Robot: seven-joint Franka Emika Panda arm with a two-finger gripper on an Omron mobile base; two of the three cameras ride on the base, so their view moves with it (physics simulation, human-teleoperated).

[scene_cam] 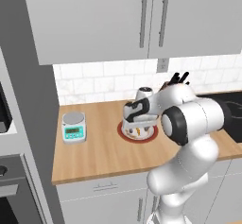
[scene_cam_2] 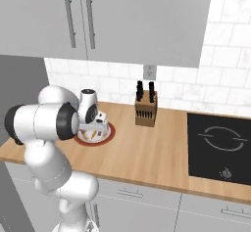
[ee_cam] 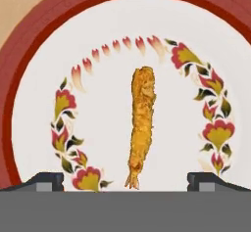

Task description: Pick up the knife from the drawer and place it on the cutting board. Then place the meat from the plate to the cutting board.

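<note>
The plate (ee_cam: 29, 40) has a white centre with a flower pattern and a broad dark red rim; it rests on the wooden counter (scene_cam: 94, 157). The meat (ee_cam: 142, 123), a thin orange-tan strip, lies in the plate's middle. My gripper (ee_cam: 126, 181) hangs just above the plate, open, with its fingertips (ee_cam: 46, 181) set wide on either side of the strip's near end and nothing between them. From the base, the hand (scene_cam: 138, 124) covers only the back part of the plate (scene_cam: 124, 134). The knife, the drawer and the cutting board are out of view.
A teal scale (scene_cam: 74, 126) stands left of the plate. A wooden knife block (scene_cam_2: 146, 109) sits by the wall to its right, and a black cooktop (scene_cam_2: 220, 148) lies further right. Grey wall cabinets (scene_cam: 142, 20) hang above. Closed pale grey fronts (scene_cam: 106, 186) run under the counter edge.
</note>
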